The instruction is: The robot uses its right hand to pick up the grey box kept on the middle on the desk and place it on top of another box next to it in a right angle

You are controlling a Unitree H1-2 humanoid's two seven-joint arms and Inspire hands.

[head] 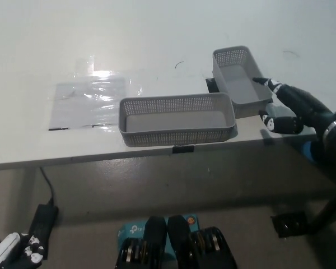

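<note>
Reaching in with fingers spread and holding nothing, the right hand (291, 109) has its fingertips at the near end of the small box (241, 81), which lies just ahead of it on the desk (157, 33). To the hand's left, end-on to that one, sits the long box (177, 119) at the desk's front edge. Both look like thin perforated plastic: light and fairly stiff, though the walls would likely flex under a squeeze and feel slick. Pinching one wall over its rim, near the middle of its length, seems safest. The left hand (14, 252) rests low, well away.
</note>
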